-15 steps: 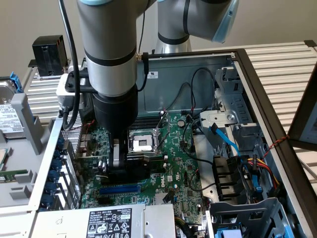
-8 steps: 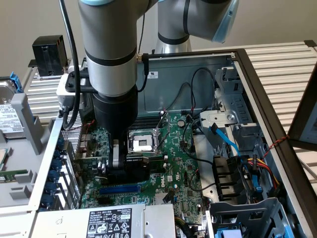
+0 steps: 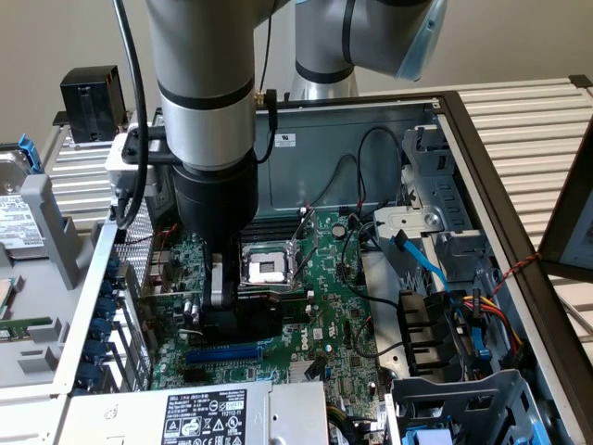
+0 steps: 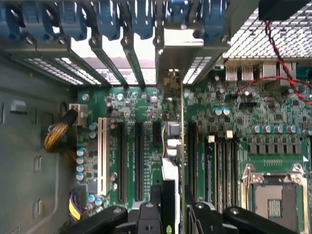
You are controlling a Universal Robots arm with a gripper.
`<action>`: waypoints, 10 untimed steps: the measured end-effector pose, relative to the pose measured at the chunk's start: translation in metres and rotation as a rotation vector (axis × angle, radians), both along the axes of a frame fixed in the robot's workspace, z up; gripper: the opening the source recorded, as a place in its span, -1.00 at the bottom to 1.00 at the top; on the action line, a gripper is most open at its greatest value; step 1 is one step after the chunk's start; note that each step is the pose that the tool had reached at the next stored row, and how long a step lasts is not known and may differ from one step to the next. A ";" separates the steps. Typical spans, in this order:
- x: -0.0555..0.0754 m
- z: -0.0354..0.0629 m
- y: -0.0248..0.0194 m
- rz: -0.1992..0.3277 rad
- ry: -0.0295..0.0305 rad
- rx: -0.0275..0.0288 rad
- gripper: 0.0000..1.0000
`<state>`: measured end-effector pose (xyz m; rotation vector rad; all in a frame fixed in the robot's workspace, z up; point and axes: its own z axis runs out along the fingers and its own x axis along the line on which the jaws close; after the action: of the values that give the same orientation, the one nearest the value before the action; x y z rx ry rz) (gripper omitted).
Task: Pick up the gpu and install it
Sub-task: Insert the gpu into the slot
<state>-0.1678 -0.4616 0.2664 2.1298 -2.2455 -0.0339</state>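
My gripper [image 3: 222, 298] is low inside the open computer case, shut on the gpu [image 3: 248, 320], whose black shroud shows just under the fingers [image 3: 217, 283]. In the wrist view the gpu [image 4: 170, 146] stands on edge between the two black fingers [image 4: 148, 217], running over the green motherboard [image 4: 131, 107] between its long black slots. Its metal end bracket [image 4: 178, 46] reaches the rear slot openings of the case. I cannot tell whether the card's edge sits in a slot or just above it.
The silver CPU socket [image 3: 269, 264] lies right beside the gripper. A blue slot [image 3: 222, 353] is nearer the power supply [image 3: 232, 413]. Drive cage and coloured cables [image 3: 463, 324] crowd the exterior view's right. A hard drive [image 3: 14, 213] lies outside the case.
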 end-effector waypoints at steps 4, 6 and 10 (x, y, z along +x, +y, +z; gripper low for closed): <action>0.001 0.0058 -0.0004 0.000 -0.0003 -0.0175 -0.46; 0.002 0.0058 -0.0002 0.000 -0.0011 -0.0254 -0.46; 0.002 0.0056 0.0079 0.000 -0.0012 -0.0312 -0.46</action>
<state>-0.1657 -0.4538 0.2720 2.1147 -2.2317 0.0024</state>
